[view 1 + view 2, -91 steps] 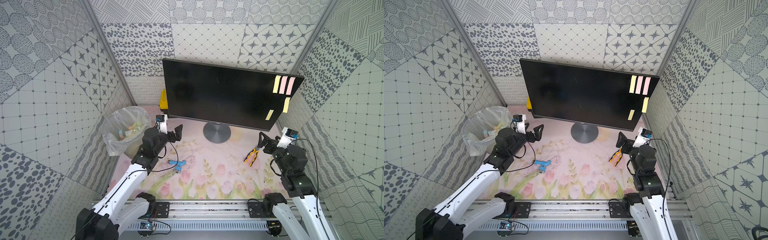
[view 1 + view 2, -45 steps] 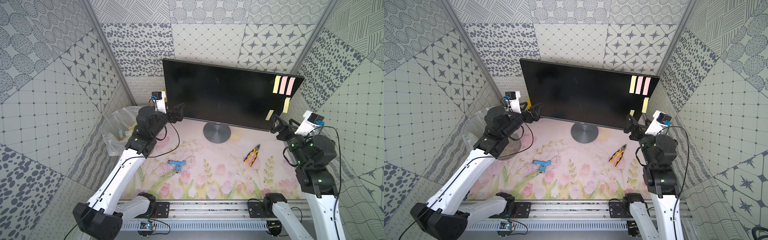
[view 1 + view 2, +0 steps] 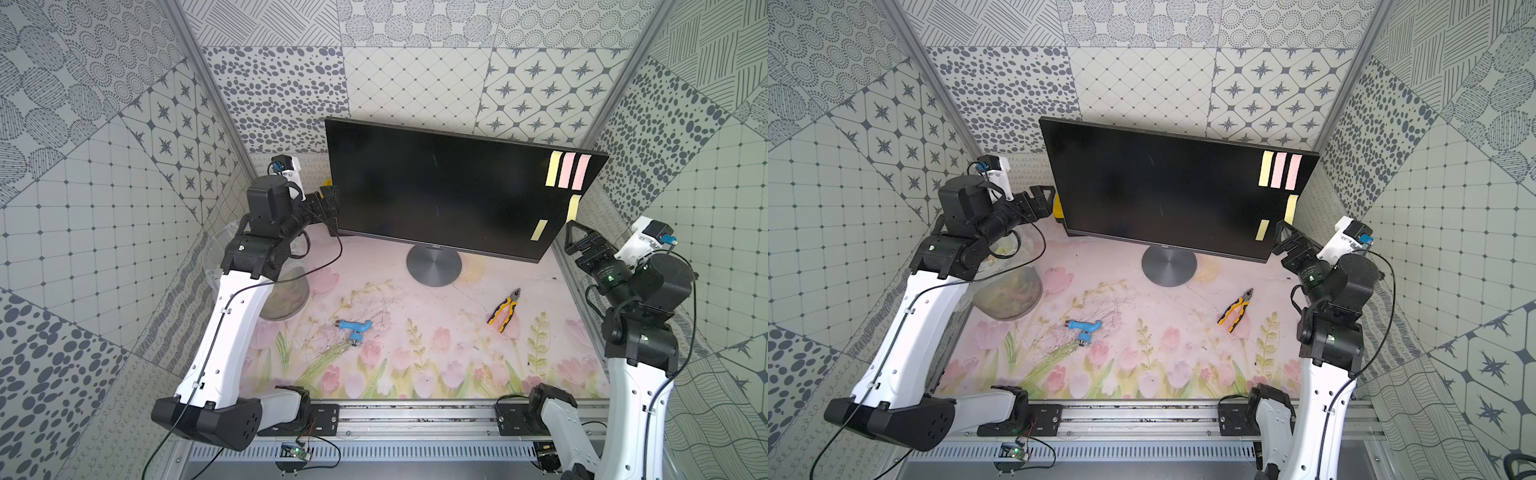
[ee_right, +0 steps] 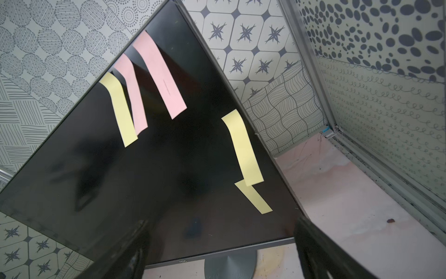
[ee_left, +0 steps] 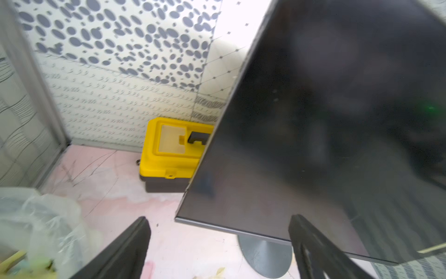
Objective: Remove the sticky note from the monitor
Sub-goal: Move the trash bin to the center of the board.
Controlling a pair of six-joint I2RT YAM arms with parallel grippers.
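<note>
Right wrist view: right tool [image 4: 220, 221] jaws spread and empty, just short of the monitor [image 4: 144, 169] at its lower corner. The nearest sticky note [image 4: 253, 200], yellow, lies low on the screen. A second yellow strip [image 4: 242, 147] hangs above it and appears to bow off the glass. Two pink strips [image 4: 159, 75] sit higher. Judgement: the paper is light, limp and easily torn, probably stuck at one end only. Pinch a free lower edge; peel slowly. Left tool [image 5: 218, 217], likewise spread and empty, is at the far corner.
</note>
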